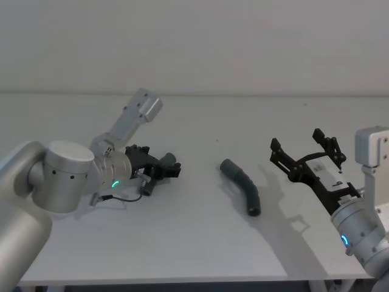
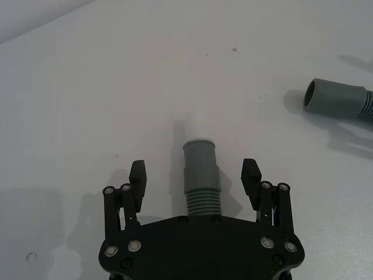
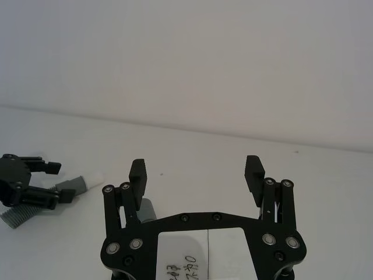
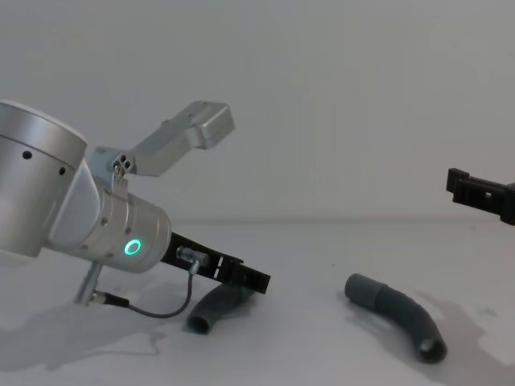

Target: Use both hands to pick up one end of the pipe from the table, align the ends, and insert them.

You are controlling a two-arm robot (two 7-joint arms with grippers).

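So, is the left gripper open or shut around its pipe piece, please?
Open: the left gripper straddles the pipe piece, fingers clear on both sides.

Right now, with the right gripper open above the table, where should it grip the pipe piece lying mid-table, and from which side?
Probably the ribbed body just behind its collar, the right gripper coming down from above, fingers across it. The pipe piece lies flat on the table, and the collar should stay free for insertion.
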